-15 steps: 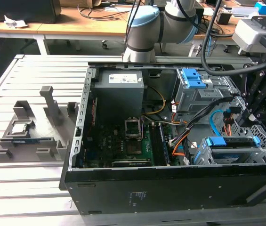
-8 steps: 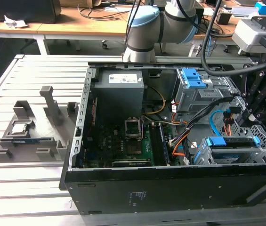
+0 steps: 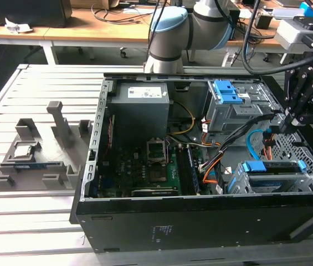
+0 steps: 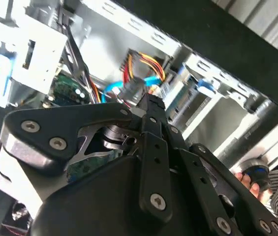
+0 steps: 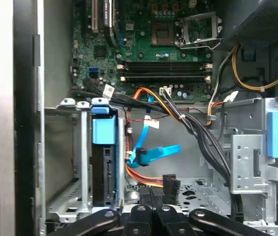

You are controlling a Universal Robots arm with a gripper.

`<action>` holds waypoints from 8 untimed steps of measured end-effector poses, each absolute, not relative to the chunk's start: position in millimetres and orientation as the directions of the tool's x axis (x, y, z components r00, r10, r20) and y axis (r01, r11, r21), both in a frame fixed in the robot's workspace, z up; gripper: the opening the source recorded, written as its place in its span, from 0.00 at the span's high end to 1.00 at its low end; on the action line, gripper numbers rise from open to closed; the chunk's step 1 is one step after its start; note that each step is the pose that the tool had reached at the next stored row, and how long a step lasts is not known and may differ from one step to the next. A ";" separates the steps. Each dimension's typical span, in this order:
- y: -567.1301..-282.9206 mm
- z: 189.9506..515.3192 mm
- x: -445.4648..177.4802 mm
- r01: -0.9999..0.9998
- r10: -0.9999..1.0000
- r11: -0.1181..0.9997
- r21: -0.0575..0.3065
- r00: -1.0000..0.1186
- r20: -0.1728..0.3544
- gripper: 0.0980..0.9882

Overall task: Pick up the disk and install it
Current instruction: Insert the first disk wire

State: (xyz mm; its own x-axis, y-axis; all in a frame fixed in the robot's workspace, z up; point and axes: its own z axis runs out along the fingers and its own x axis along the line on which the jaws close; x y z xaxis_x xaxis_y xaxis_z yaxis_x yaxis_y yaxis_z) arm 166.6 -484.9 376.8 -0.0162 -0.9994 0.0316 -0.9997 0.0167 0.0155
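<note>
The disk [image 3: 275, 167] sits in the grey metal cage [image 3: 278, 183] at the near right corner of the open computer case, its blue rails showing at both ends. In the first wrist view the disk [image 5: 104, 172] stands edge-on in that cage under a blue tab. My black gripper [image 3: 287, 125] hangs apart from the disk, just above and behind the cage, over the orange and blue cables. In both wrist views its fingers [image 5: 146, 201] lie together with nothing between them, and the gripper [image 4: 148, 104] points at the cable bundle.
The case [image 3: 200, 221] lies open on a slatted table. Inside are the motherboard [image 3: 156, 166], a power supply [image 3: 142, 111] and a second cage with blue latches [image 3: 225, 91]. A grey fixture [image 3: 34, 155] stands at the exterior view's left. A hand and striped sleeve [image 4: 276, 194] show beyond the case.
</note>
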 end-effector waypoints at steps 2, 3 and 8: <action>-473.5 369.6 170.2 -1.000 -0.999 0.017 0.018 -0.016 0.032 0.99; -472.5 369.0 170.3 -1.000 -0.999 0.017 0.018 -0.016 0.032 0.99; -472.5 369.0 170.3 -1.000 -0.999 0.017 0.018 -0.016 0.035 0.98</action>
